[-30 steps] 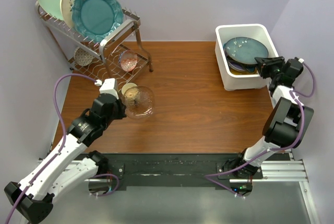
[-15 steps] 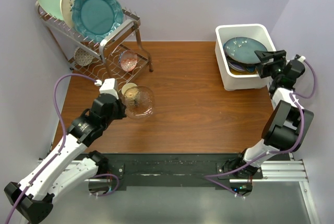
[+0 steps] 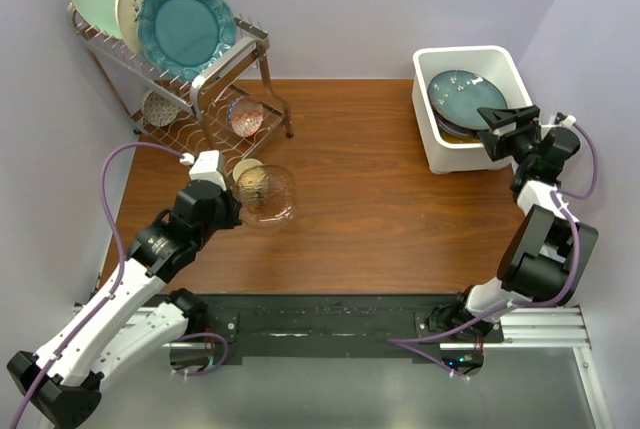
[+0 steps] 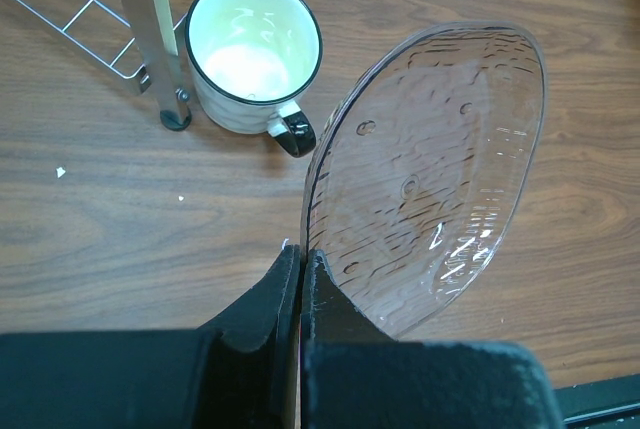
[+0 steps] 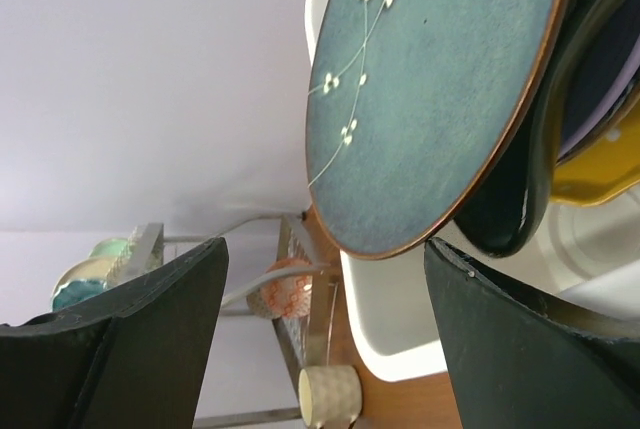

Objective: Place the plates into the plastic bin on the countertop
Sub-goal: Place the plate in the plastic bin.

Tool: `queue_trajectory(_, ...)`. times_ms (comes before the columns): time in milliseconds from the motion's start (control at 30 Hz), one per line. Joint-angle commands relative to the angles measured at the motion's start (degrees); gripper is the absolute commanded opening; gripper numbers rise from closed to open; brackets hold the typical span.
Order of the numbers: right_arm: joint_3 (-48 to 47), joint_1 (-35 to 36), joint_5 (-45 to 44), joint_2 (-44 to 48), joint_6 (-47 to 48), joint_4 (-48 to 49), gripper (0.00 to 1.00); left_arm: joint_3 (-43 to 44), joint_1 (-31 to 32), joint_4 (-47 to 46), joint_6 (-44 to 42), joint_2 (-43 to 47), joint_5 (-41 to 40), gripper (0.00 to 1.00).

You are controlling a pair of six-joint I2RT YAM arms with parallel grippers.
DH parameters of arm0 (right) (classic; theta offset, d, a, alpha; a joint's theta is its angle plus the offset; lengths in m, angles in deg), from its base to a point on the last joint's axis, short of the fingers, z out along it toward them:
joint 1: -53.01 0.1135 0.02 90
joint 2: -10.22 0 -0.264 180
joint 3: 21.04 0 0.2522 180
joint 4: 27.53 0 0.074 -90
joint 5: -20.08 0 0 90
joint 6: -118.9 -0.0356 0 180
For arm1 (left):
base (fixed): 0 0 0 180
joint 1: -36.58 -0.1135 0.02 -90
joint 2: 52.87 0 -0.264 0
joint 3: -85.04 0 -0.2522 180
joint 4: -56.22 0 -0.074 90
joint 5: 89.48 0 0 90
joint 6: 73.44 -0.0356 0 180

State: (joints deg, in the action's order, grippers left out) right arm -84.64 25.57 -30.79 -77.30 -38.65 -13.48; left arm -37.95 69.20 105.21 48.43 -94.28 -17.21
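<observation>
Plates [image 3: 466, 99]: stacked inside plastic bin [image 3: 462, 157] at the far right corner of countertop [image 3: 380, 199], dark teal one topmost and tilted; right gripper [image 3: 506, 121] spread wide, empty, at the bin's near right rim; left gripper [image 4: 300, 267] clamped on the edge of clear glass plate [image 4: 430, 209], beside cream cup [image 4: 253, 49]; bare wood between the arms.

No text, label, brand or number can be read in any view. The teal plate [image 5: 430, 99] carries only a pattern of pale dots and thin lines, not lettering.
</observation>
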Motion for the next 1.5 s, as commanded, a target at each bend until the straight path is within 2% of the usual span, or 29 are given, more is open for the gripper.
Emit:
queue_trajectory(0, 4.4, 0.2, 4.1, 0.3, -2.1, -1.0, 0.84, 0.1, -0.5, -2.8, -0.5, 1.2, 0.2, 0.00)
queue_trajectory(200, 9.3, 0.5, 4.9, 6.2, -1.7, 0.9, 0.84, 0.1, -0.5, -2.9, -0.5, 1.2, 0.3, 0.00)
queue_trajectory(333, 10.3, 2.9, 4.8, 11.6, 3.7, -5.5, 0.84, 0.1, -0.5, -3.0, -0.5, 1.2, 0.5, 0.00)
queue_trajectory(467, 9.2, 10.1, 2.4, 16.4, 13.0, -14.3, 0.84, 0.0, -0.5, -3.1, -0.7, 1.2, 0.8, 0.00)
queue_trajectory(600, 8.4, 18.8, -0.9, 16.7, 16.2, -17.6, 0.84, 0.0, -0.5, -3.6, -1.1, 1.4, 1.6, 0.00)
queue_trajectory(800, 8.9, 33.2, -2.1, 10.2, 15.8, -11.0, 0.84, -0.4, -0.5, -4.8, -1.9, 2.4, 3.8, 0.00)
queue_trajectory(1000, 8.9, 43.2, -2.8, 4.8, 14.0, -4.1, 0.83, -1.1, -0.5, -7.1, -3.3, 2.3, 8.1, 0.00)
queue_trajectory(1200, 8.1, 52.1, -2.1, -1.0, 10.7, 6.8, 0.83, -1.1, -0.5, -7.8, -4.1, 0.2, 10.5, 0.00)
queue_trajectory(1467, 4.5, 59.4, -1.6, -5.6, 8.9, 12.3, 0.82, -0.7, -0.6, -6.2, -3.3, -0.8, 7.9, 0.00)
